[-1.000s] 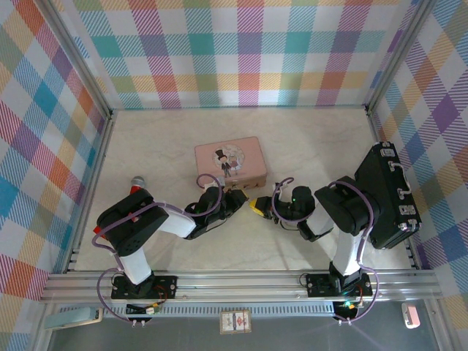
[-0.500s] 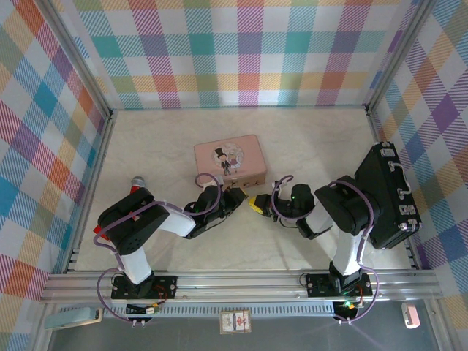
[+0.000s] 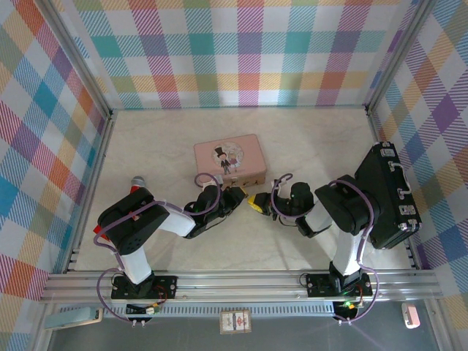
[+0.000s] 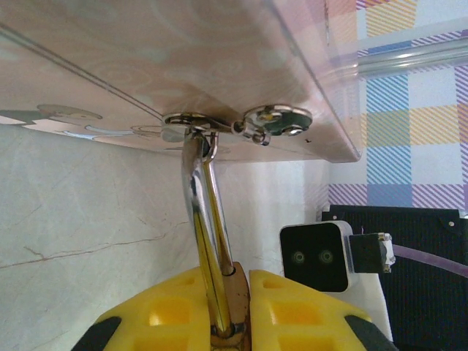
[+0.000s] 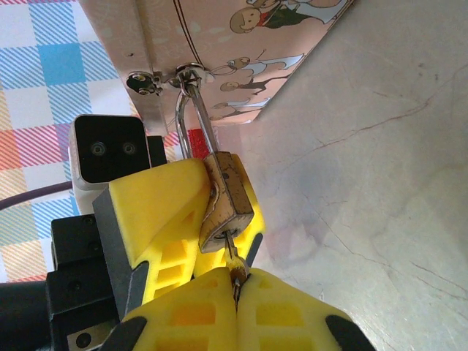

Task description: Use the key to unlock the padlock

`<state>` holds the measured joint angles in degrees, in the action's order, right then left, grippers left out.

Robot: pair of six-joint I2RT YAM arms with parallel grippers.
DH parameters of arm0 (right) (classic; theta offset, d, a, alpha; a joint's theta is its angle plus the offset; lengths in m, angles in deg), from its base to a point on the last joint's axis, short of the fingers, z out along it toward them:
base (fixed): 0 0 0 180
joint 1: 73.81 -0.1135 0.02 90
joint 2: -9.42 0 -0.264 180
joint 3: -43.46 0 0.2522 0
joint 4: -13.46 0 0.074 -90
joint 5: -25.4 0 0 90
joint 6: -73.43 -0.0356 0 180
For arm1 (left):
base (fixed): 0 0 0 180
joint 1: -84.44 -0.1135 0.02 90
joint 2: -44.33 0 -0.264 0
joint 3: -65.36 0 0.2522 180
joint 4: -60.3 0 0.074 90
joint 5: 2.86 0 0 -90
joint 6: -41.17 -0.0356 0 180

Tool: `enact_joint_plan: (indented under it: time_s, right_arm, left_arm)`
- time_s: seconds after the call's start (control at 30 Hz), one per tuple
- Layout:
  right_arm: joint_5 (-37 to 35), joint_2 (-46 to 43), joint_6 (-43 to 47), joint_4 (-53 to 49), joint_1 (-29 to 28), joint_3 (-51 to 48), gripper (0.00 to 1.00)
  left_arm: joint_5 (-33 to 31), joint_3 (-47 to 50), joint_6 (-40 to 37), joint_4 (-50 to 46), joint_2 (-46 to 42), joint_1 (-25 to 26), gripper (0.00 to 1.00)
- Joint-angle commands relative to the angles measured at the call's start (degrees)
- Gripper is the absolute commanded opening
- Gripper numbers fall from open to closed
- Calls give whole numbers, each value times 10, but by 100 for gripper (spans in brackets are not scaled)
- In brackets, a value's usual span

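left claw (image 4: 235,292) pinches the brass padlock (image 5: 228,199), its shackle running ahead through the hasp (image 5: 186,72) of the pink tin (image 5: 241,51). right claw (image 5: 235,284) pinches the small key (image 5: 232,257), tip at the padlock's bottom just ahead.

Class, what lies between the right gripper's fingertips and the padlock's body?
The key: its thin silvery blade spans the short gap from the right gripper up to the underside of the padlock, as the right wrist view shows.

key (image 5: 232,257) head buried in right pincer (image 5: 235,284), padlock (image 4: 208,227) body half hidden by left pincer (image 4: 232,311)
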<state>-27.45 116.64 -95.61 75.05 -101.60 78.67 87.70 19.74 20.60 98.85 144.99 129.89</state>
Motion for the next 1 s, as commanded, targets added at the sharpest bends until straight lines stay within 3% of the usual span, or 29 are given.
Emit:
enact_joint_plan:
  time_s: [0.0,0.97]
  right_arm:
    - [1,-4,1,47,1,26,0]
    - [-25,4,-26,44,-1,66,0]
  left_arm:
    - [36,-8,-6,65,-7,12,8]
    - [34,-31,-17,37,-41,48,6]
